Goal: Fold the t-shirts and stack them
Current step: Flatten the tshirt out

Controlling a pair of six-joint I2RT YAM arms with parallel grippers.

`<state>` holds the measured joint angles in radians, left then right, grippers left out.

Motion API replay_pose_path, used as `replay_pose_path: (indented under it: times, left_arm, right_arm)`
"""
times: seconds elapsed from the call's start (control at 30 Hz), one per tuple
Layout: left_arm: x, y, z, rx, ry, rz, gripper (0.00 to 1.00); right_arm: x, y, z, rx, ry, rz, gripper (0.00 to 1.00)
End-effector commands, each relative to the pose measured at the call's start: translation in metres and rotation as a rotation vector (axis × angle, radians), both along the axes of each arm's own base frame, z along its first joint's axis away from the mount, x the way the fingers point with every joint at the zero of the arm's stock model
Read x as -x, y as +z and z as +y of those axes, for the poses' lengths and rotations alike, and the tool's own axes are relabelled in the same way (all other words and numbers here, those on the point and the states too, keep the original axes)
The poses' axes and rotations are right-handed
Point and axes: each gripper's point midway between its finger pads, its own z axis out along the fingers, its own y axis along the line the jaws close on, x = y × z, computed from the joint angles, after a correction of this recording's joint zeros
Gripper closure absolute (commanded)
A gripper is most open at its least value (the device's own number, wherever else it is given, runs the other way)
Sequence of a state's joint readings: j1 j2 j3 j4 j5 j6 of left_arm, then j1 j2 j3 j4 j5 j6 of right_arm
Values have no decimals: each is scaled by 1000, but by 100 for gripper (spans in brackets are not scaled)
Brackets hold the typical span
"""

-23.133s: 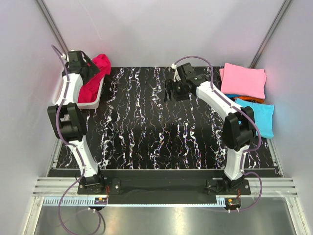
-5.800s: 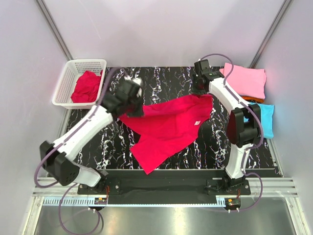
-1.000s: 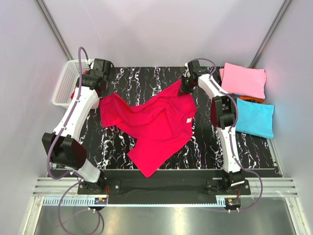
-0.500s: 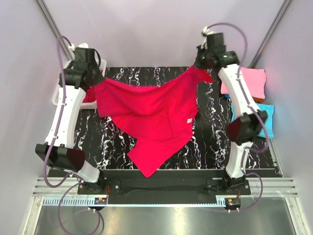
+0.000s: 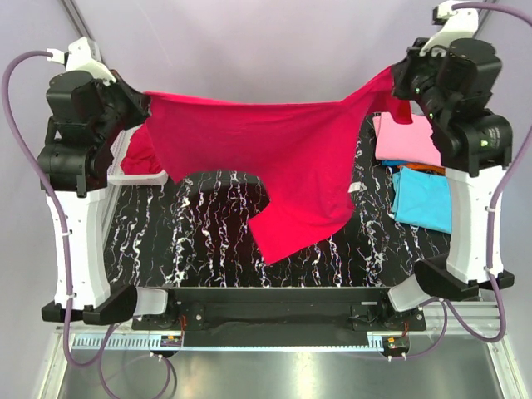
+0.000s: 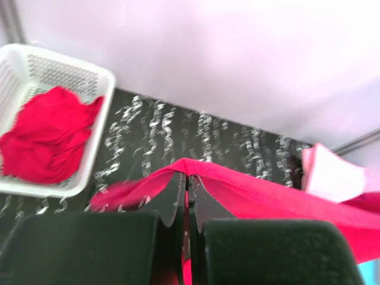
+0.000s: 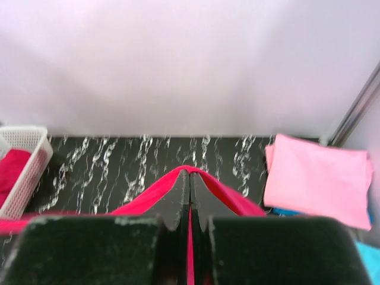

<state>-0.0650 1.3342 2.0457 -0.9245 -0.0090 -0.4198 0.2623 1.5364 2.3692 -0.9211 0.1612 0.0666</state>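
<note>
- black marbled counter (image 5: pixel 208 224), spread beneath everything
- crimson t-shirt (image 5: pixel 274 141) strung high in the air between both arms, top edge pulled taut, body sagging to a point low over the counter, touching or not impossible to tell
- soft, light and limp by the look of it, apt to slip and bunch; best taken by corners, shoulders or hem with a firm pinch, never mid-panel
- white mesh basket (image 6: pixel 65 59) at the far left, with a second crimson t-shirt (image 6: pixel 47 133) crumpled inside
- folded pile at the far right: pink t-shirt (image 5: pixel 407 141) on top, sliver of orange t-shirt (image 5: pixel 416 169) beneath, turquoise t-shirt (image 5: pixel 420 199) just beside on the near side
- left fingers (image 6: pixel 181 193) pinched shut on one upper edge of the hanging shirt
- right fingers (image 7: pixel 183 196) clamped the same way on the opposite upper edge
- likely next: lower and lay flat before any fold
</note>
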Motion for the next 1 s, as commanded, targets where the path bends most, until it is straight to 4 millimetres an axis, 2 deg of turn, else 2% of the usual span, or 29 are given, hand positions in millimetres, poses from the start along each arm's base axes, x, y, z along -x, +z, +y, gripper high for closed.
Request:
replay_pose_path:
  times: [0.0,0.03,0.07,0.1,0.17,0.23,0.3,0.37,0.4,0.43,0.47,0.5,0.53,0.6,0.63,0.67,0.7,0.77,0.8,0.87,0.9,0.93,0.97]
  left_arm:
    - [-36,4,-22,68,-93,-21,100]
    - [-45,3,-25,83,-106,-18,100]
    - [-64,-8,-30,107,-117,13,100]
    - [-72,-13,-37,123,-147,26,100]
    - [-92,-26,-43,154,-160,63,100]
    - [-97,-34,-48,172,-182,85,100]
    - [-95,-38,-49,165,-190,94,100]
    - [-91,-52,-47,145,-185,123,100]
    - [-80,-47,-46,140,-187,109,100]
    - [-76,-66,-46,137,-187,155,100]
    - [-69,-72,-46,135,-188,169,100]
    - [-62,-79,-45,134,-186,186,100]
    - [-47,-95,-44,134,-182,224,100]
    - [-34,-112,-40,122,-154,253,100]
    - [-18,-124,-37,113,-139,270,100]
    - [-12,-130,-37,97,-134,279,100]
    - [-5,-135,-33,87,-110,286,100]
    - [7,-145,-30,79,-101,302,100]
    - [10,-147,-28,71,-89,307,100]
    - [14,-151,-24,56,-76,323,100]
    - [15,-152,-22,50,-67,328,100]
    - [15,-150,-21,49,-63,325,100]
    - [15,-150,-21,47,-62,325,100]
  right_arm:
    - [-15,7,-9,61,-58,-27,100]
    - [-18,11,-12,89,-71,-40,100]
    - [-23,9,-13,95,-83,-38,100]
    - [-39,-1,-12,115,-93,-12,100]
    - [-50,-5,-12,120,-114,-4,100]
    - [-64,-19,-7,125,-105,30,100]
    - [-69,-30,-1,115,-81,58,100]
    - [-70,-42,6,109,-44,92,100]
    - [-73,-58,9,117,-32,133,100]
    - [-74,-69,16,91,-5,166,100]
    - [-72,-77,22,79,25,188,100]
    - [-75,-109,31,77,62,269,100]
    - [-75,-127,43,55,124,314,100]
    - [-75,-168,63,18,205,420,100]
    - [-70,-209,76,-3,263,525,100]
    - [-71,-227,88,-26,301,558,100]
    - [-56,-264,107,-63,379,662,100]
    - [-46,-293,130,-93,455,720,100]
    - [-28,-318,150,-78,508,785,100]
    - [-3,-341,175,-65,629,871,100]
    - [19,-344,197,-80,768,917,100]
    - [32,-348,208,-103,838,963,100]
    - [50,-361,216,-129,905,1058,100]
